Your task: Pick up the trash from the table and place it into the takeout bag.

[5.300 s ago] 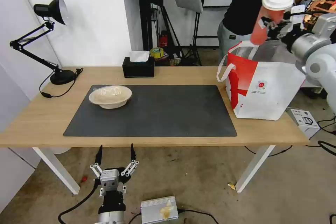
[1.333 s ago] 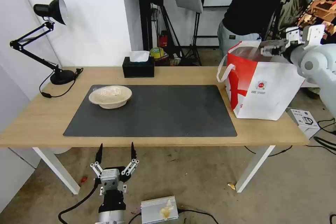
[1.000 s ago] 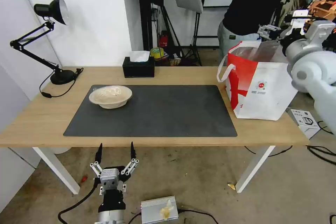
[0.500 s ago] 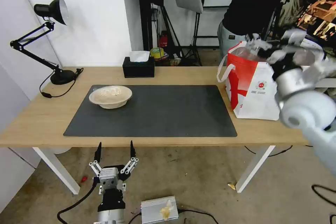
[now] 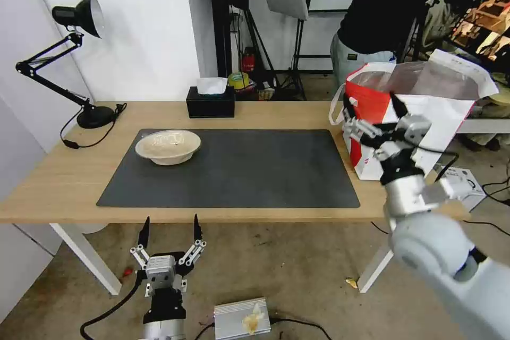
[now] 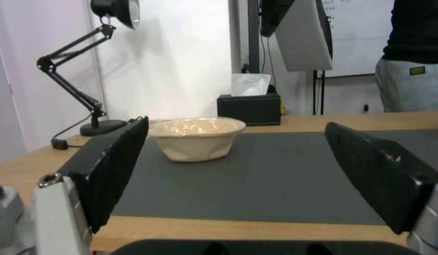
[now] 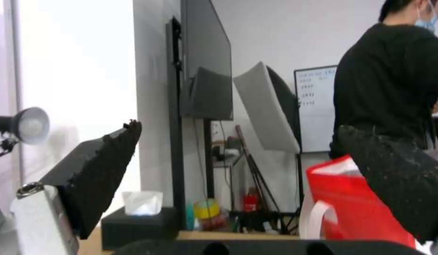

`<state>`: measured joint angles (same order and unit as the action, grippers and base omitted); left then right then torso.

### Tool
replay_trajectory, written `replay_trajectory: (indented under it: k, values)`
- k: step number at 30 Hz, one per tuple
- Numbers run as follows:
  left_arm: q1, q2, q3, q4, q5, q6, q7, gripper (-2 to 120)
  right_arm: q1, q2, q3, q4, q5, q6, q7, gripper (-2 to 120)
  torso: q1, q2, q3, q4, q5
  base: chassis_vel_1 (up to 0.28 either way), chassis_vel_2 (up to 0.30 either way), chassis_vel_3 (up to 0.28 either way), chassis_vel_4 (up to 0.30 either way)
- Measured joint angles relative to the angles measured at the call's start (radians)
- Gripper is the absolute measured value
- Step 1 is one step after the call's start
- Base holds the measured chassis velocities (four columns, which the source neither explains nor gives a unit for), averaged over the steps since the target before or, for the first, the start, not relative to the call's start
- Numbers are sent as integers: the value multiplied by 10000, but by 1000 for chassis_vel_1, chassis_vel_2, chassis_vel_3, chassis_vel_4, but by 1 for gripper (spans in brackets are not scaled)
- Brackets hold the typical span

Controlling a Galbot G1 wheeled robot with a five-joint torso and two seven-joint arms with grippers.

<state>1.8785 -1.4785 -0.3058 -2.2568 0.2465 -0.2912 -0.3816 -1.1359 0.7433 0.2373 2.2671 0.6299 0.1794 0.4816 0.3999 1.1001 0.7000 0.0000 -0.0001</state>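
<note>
Head view: right gripper (image 5: 372,109), jaws spread and empty, now withdrawn from above takeout bag (image 5: 425,117) to its front face; cup gone, judged bagged. Beige bowl (image 5: 167,146) remains on mat, far to its left. Left gripper (image 5: 169,231) wide open, parked below table (image 5: 53,186) edge; you take bowl next.

No legible text anywhere (whiteboard (image 7: 314,92) writing too small and blurred to read).

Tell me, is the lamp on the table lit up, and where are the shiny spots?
In the head view the desk lamp looks unlit. In the same view the takeout bag has a clear plastic lining that catches light near its mouth. In the left wrist view the beige bowl has soft glare on its clear lid.
</note>
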Motion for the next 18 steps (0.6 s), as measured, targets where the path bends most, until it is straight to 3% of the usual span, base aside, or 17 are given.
replay_trajectory:
  k: [5,9,18]
  values:
    - [-34,-13,7,13,1,8,4,100,-1029,46,58,588,-473,-197,333,100,0,1,0,1,0,0,0,0,0]
    - [-60,-18,35,60,18,19,5,100,-2189,243,271,1304,-943,-1300,1184,100,0,1,0,0,-1,0,0,0,0]
    - [-122,36,60,118,23,23,8,100,-4013,683,508,1723,-2082,-2521,2134,100,0,-1,-1,0,1,0,0,0,0]
